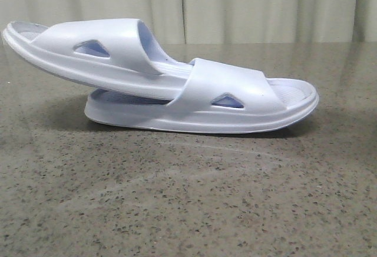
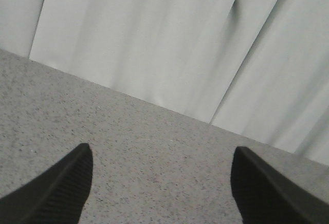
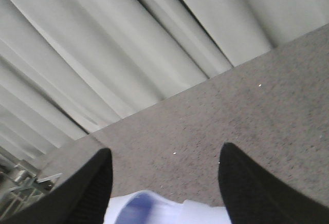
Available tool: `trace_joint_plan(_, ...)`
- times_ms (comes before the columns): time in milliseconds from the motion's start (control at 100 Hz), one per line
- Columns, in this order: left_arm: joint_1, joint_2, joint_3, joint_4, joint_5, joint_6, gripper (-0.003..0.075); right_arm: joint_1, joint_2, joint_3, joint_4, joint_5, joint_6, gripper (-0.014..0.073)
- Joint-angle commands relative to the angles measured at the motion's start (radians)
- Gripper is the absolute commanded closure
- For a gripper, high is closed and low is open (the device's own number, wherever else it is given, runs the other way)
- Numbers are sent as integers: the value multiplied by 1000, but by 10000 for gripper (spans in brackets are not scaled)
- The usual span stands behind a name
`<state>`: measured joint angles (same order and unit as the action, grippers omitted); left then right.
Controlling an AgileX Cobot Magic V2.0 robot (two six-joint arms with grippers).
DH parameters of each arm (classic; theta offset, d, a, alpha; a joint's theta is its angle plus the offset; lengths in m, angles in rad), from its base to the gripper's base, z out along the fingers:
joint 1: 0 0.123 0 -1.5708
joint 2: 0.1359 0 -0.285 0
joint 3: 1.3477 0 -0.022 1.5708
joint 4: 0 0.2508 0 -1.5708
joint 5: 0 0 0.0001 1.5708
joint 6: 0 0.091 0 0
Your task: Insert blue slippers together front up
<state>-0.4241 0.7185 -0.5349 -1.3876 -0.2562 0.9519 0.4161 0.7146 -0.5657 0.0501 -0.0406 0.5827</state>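
The blue slippers lie in the middle of the table in the front view. The lower slipper (image 1: 235, 112) rests flat on the table. The upper slipper (image 1: 106, 50) slants up to the left, with one end pushed under the lower one's strap. Neither gripper shows in the front view. In its wrist view my left gripper (image 2: 162, 183) is open over bare table, with no slipper in sight. My right gripper (image 3: 164, 183) is open too. A pale blue-white slipper edge (image 3: 154, 211) shows low between its fingers (image 3: 87, 193), and I cannot tell whether they touch it.
The speckled grey stone table (image 1: 177, 198) stretches all around the slippers. A pale pleated curtain (image 1: 235, 3) hangs behind its far edge. A bit of metal frame (image 3: 20, 183) shows past the table corner in the right wrist view.
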Motion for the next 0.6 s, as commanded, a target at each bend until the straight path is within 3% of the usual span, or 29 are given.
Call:
trace_joint_plan(0, -8, -6, -24, 26, -35, 74, 221, -48, 2, -27, -33, -84, -72, 207)
trace_joint_plan(280, -8, -22, -24, 16, -125, 242, 221, -216, 0, -27, -143, -14, -218, 207)
trace_joint_plan(590, -8, -61, -20, -154, -225, 548, 223, -304, -54, -27, -394, 26, -219, 207)
